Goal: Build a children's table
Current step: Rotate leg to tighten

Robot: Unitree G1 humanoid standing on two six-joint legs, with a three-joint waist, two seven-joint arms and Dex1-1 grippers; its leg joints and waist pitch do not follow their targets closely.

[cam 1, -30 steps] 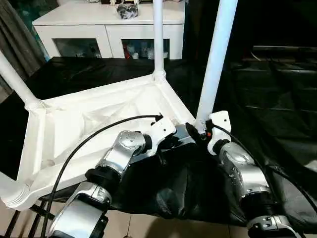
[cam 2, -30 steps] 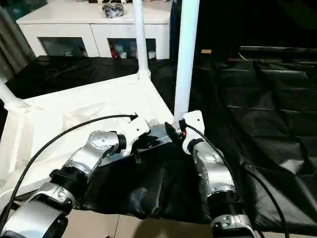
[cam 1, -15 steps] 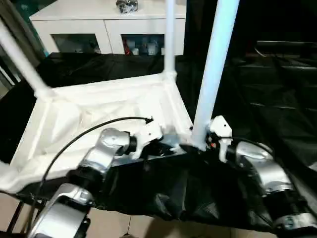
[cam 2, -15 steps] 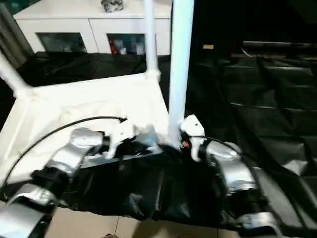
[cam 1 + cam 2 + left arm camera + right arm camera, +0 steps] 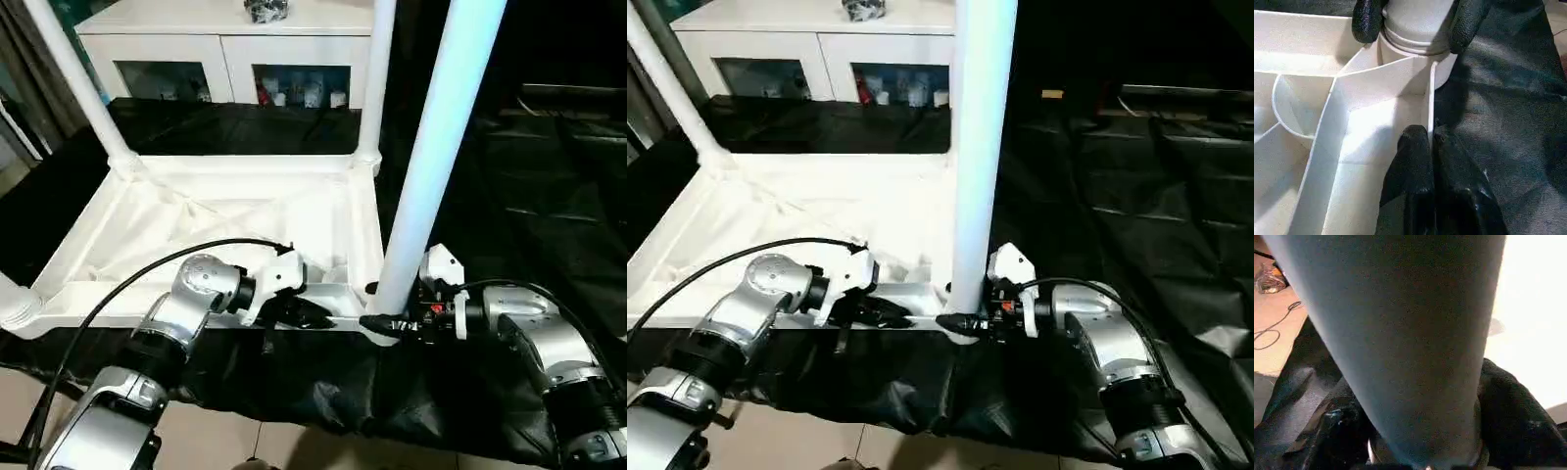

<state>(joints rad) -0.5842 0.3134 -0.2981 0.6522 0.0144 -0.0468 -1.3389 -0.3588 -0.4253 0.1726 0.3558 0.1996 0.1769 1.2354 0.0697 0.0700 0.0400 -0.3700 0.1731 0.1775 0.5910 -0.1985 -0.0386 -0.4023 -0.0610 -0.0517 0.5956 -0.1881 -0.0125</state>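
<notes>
The children's table top (image 5: 245,211) lies ribbed side up on the black-draped table (image 5: 549,196). Four white legs stand in its corner sockets: near right (image 5: 441,147), far right (image 5: 377,78), far left (image 5: 73,78) and near left. The near left leg (image 5: 18,305) shows at the picture's edge. My left gripper (image 5: 1430,137) is shut on the thin front rim wall close to the near right corner. My right gripper (image 5: 382,323) reaches in from the right. Its fingertips (image 5: 1367,22) press on both sides of the near right leg's flared base, just above the socket.
A white cabinet with glass doors (image 5: 225,39) stands behind the black table. The black cloth (image 5: 343,392) hangs in folds over the front edge, with floor (image 5: 216,446) below. A black cable (image 5: 147,274) loops over my left forearm.
The camera has shifted and tilted. My right arm has swung round to the right of the near right leg, and its fingers have closed in on the leg's base. The left gripper keeps its pinch.
</notes>
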